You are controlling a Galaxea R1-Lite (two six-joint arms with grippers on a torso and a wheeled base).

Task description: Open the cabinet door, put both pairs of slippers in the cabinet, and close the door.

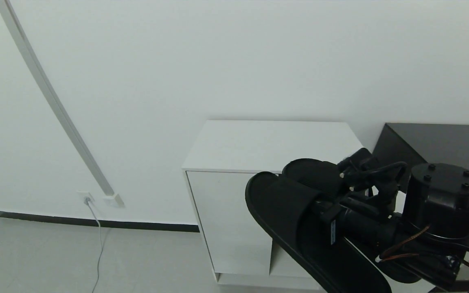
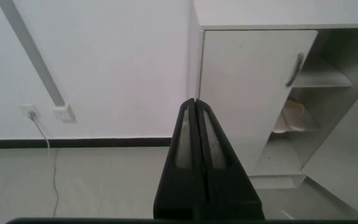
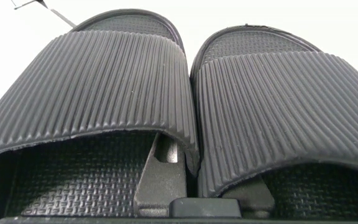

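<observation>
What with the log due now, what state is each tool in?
Left tool: closed, nothing in it.
Right tool: closed on the pair of black slippers.

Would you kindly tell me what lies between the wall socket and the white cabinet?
In the head view, a small conduit box sits beside the wall socket; otherwise bare wall runs up to the cabinet.

Two black slippers (image 3: 104,81), one white cabinet (image 1: 267,144), one wall socket (image 1: 84,198), one cable (image 1: 101,240).
</observation>
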